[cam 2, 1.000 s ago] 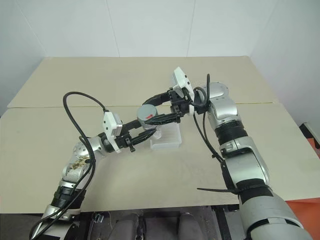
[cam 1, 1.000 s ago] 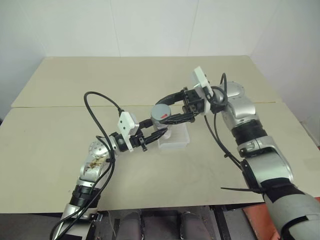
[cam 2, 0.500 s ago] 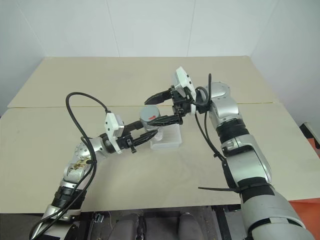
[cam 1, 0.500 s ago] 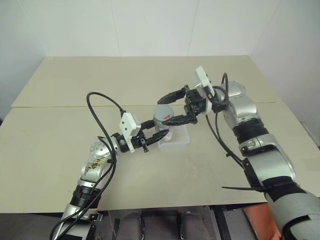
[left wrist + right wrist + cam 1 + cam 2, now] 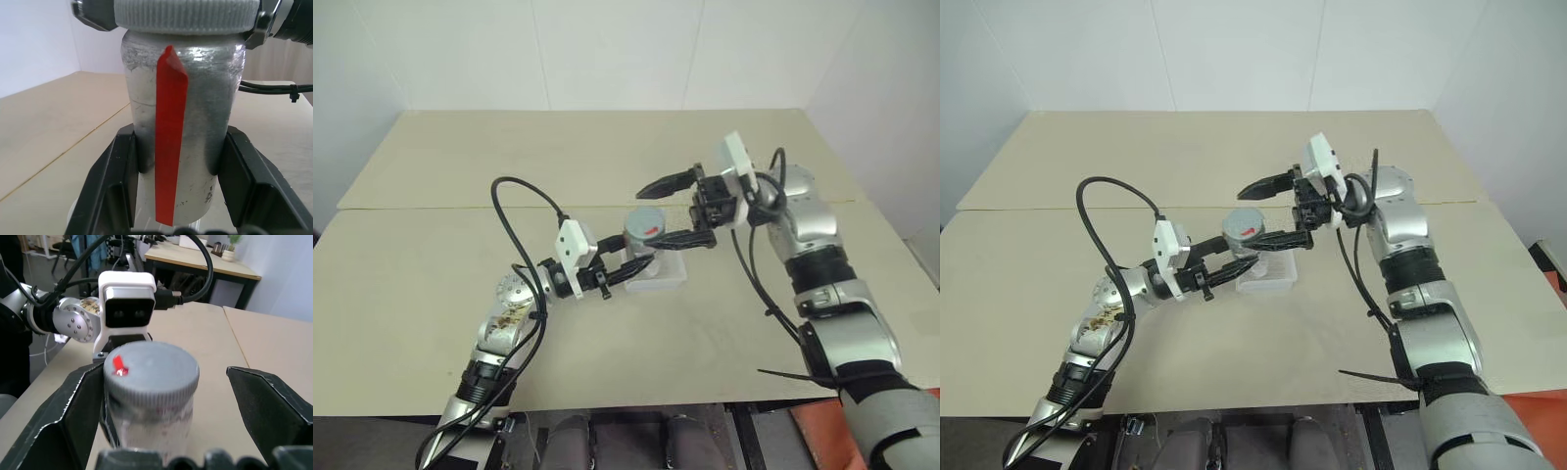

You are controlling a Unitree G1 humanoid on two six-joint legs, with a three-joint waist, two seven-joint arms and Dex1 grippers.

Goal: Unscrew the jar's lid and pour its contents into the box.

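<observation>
1. Since 1 s ago: right end effector (image 5: 668, 211) let go of lid (image 5: 646, 220), fingers now spread wide, and drew off to the right; it was clamped on the lid before. Left arm approx. same place.
2. Left end effector (image 5: 628, 270) clamped on jar (image 5: 182, 122), one black finger (image 5: 113, 181) on each side of the body, low on the jar.
3. Jar upright, held up off the worktop (image 5: 440, 176), just over the near-left edge of the box (image 5: 668, 277).
4. Lid on the jar, grey w/ ribbed rim, small red mark on top; red strip runs down the jar's side in left wrist view.
5. Right end effector level w/ the lid, pointing left: one finger behind the lid, one in front, neither touching; wide gap shows only on the right side in right wrist view.
6. Box sits on the worktop near centre, clear plastic, behind and right of the jar.
7. Contents: can't tell.
</observation>
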